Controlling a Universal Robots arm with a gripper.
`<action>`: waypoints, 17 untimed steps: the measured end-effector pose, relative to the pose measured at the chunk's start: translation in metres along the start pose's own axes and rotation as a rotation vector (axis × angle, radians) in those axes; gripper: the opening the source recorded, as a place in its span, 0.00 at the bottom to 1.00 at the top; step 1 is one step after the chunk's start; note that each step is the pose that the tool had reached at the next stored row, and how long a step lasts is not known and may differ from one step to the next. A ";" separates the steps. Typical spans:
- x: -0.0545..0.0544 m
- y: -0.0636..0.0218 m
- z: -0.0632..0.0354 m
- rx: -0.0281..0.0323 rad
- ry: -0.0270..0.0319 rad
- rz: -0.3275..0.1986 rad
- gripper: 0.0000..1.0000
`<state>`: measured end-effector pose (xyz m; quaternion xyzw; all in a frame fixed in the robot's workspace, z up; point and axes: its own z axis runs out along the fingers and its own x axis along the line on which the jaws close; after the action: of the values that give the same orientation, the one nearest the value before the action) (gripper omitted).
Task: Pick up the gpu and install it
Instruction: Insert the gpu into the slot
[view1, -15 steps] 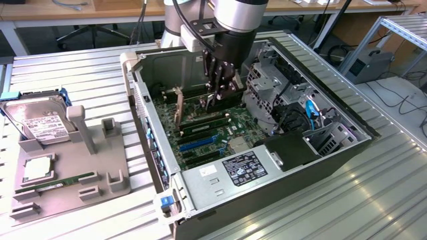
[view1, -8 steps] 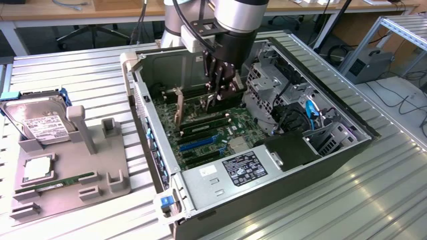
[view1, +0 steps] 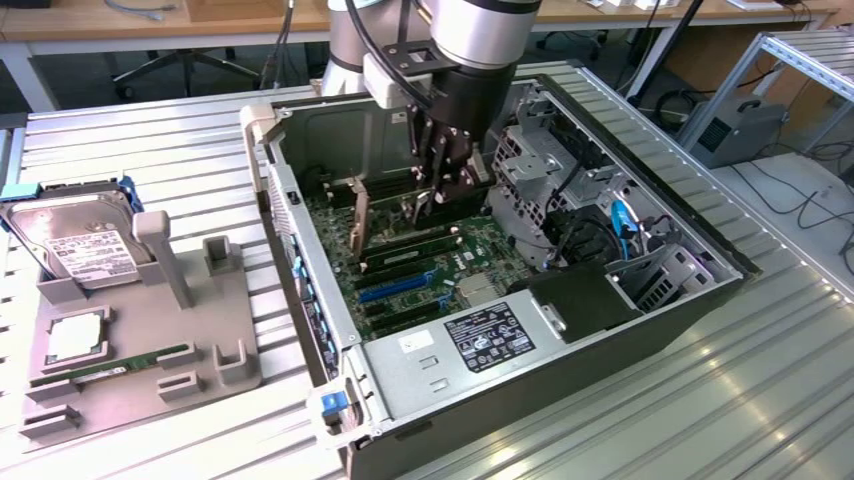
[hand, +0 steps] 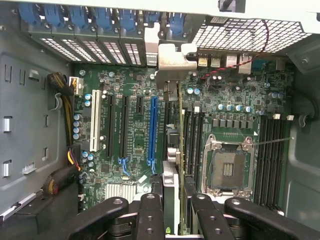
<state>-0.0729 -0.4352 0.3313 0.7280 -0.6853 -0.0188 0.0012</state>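
The gpu (hand: 172, 150) is standing on its edge inside the open computer case (view1: 694, 300), with its silver bracket (hand: 172, 62) near the back wall. The gripper (hand: 172, 210) is holding it, fingers closed around the thin card. So the picking up is done. Whether the card is pushed fully into its slot, I cannot tell. Room is getting tight here: the blue slot (hand: 153, 127) is just beside it, and the metal drive cage (view1: 541, 170) is near the arm.

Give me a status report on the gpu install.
Gripper shut on gpu, inside the case. Card upright over the motherboard, edge-on between the fingers. Nothing seen blocking.
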 end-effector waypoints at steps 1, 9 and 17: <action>0.000 0.0000 0.0000 0.0001 0.0000 0.000 0.27; 0.003 0.0004 0.0004 0.0000 0.0001 0.000 0.27; 0.005 0.0006 0.0005 0.0000 0.0001 0.000 0.27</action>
<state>-0.0732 -0.4406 0.3307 0.7280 -0.6853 -0.0188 0.0012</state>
